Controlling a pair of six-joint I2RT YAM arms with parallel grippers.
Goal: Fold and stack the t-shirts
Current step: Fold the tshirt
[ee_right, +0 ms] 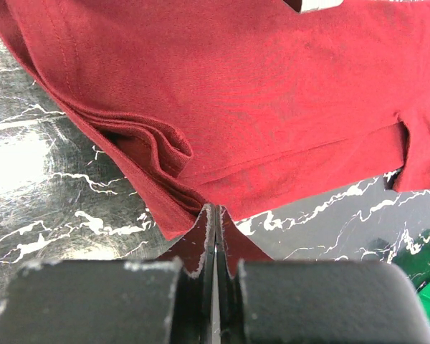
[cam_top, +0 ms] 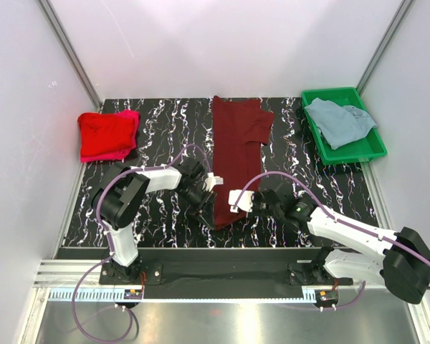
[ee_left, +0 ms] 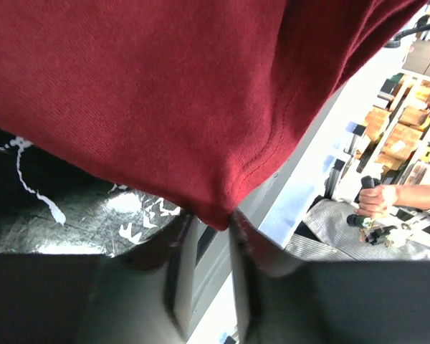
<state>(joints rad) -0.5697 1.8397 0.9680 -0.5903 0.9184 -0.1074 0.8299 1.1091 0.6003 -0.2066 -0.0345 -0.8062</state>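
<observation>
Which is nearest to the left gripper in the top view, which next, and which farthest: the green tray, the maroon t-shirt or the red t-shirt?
1. maroon t-shirt: centre of the table, its near edge right at the left gripper.
2. red t-shirt: far left corner, lying on a pink t-shirt.
3. green tray: far right corner, holding the grey-blue t-shirt.

pink t-shirt (cam_top: 132, 115) mostly hidden, under red t-shirt (cam_top: 104, 136)

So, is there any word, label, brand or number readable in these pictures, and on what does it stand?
No text can be read anywhere.
The maroon t-shirt shows no print or label.
The boxes behind the table, in the left wrist view, are too blurred to read.
</observation>
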